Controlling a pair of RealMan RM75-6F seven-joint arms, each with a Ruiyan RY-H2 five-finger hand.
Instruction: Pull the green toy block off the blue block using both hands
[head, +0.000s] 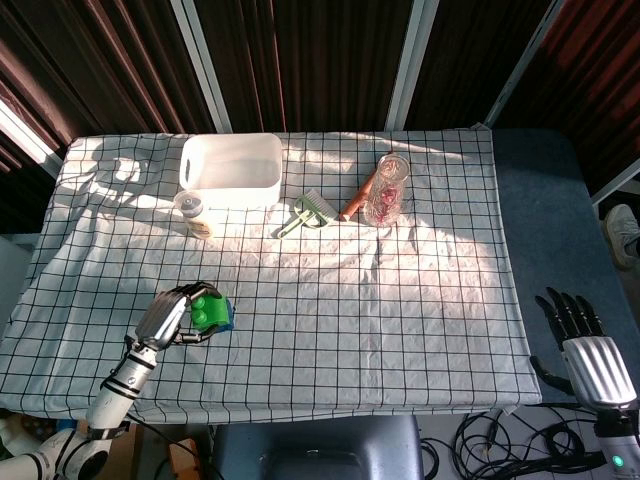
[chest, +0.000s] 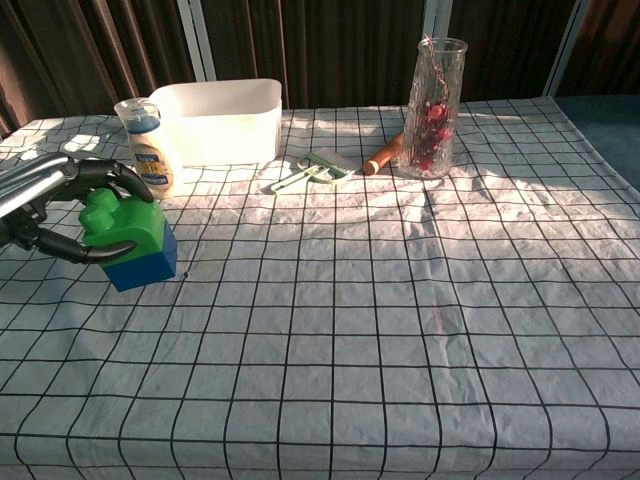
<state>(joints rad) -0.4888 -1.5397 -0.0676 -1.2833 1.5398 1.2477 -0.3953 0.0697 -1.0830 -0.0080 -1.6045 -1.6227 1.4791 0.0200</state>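
A green toy block (chest: 127, 223) sits stacked on a blue block (chest: 145, 266); the pair also shows in the head view as the green block (head: 209, 310) over the blue block (head: 226, 314), at the table's front left. My left hand (chest: 55, 205) (head: 170, 315) grips the green block, fingers curled around its far side and thumb on its near side, and holds the stack tilted just above the cloth. My right hand (head: 585, 350) hangs off the table's right edge with fingers spread, holding nothing, far from the blocks.
On the checked cloth (chest: 400, 330), a white bin (chest: 217, 118) and a small bottle (chest: 146, 148) stand at the back left. A green brush (chest: 315, 170), a wooden handle (chest: 383, 153) and a glass vase (chest: 433, 92) lie further right.
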